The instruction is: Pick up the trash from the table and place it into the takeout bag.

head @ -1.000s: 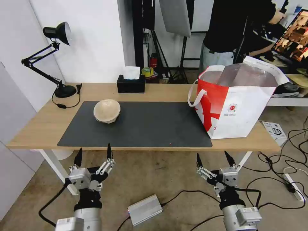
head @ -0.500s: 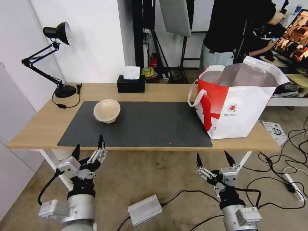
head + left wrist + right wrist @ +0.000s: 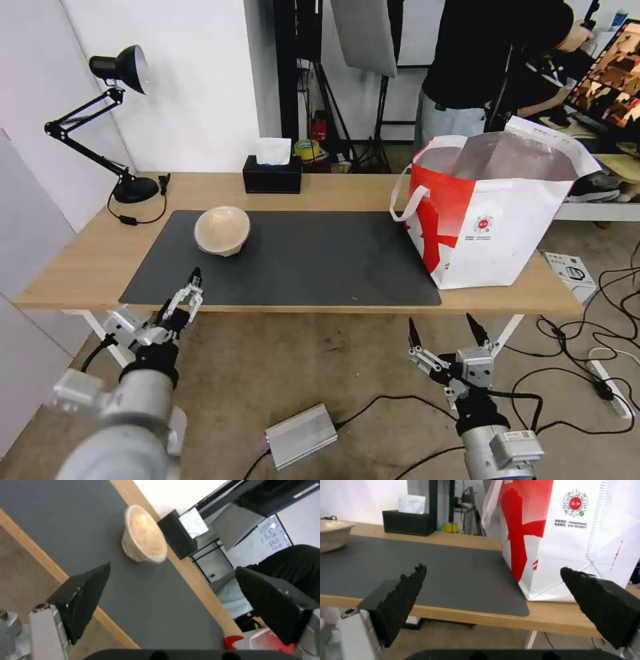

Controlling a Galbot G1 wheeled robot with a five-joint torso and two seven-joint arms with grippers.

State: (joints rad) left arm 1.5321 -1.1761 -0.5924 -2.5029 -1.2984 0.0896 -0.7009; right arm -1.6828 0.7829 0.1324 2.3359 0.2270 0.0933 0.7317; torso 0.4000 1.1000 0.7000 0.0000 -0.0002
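Trash on the long light-wood table [image 3: 80,267] is one beige paper bowl [image 3: 222,229], sitting left of centre in the head view on the dark grey rectangular mat [image 3: 313,260]; it looks light, thin-walled and easily crushed, so the rim seems the place to grip it. Lower left, the left gripper [image 3: 179,301] reaches toward the table's near edge, jaws wide. Further right, the right gripper [image 3: 444,333] hangs spread and empty below the one white-and-red takeout bag [image 3: 497,223].

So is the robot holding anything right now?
No. The left pincer is open near the table edge, short of the beige paper bowl; the right pincer hangs open below the table.
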